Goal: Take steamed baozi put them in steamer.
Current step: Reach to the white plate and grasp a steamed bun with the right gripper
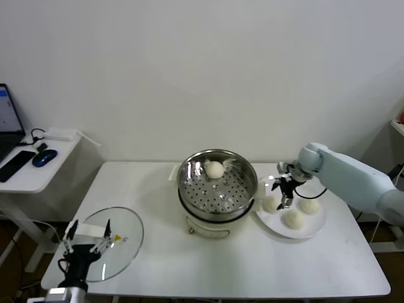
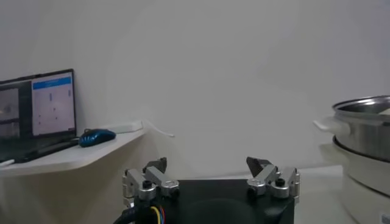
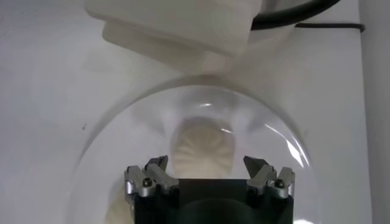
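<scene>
I've got the right gripper [image 1: 285,201] over the white plate [image 1: 315,228], fingers apart above a baozi [image 3: 201,146]; 3 buns on the plate, 1 bun [image 1: 214,169] already in the steamer [image 1: 217,183] mid-table [image 1: 252,271]. Left gripper [image 1: 88,243] parked w/ fingers apart over the glass lid [image 1: 129,243].

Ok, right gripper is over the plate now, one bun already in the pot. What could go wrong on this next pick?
The right gripper hangs open above the bun nearest the steamer. Three buns sit close together on the plate, so a finger might nudge a neighbouring bun. The plate lies right beside the steamer, so the carry could clip the steamer's rim. Squeezing hard could dent the soft bun.
</scene>
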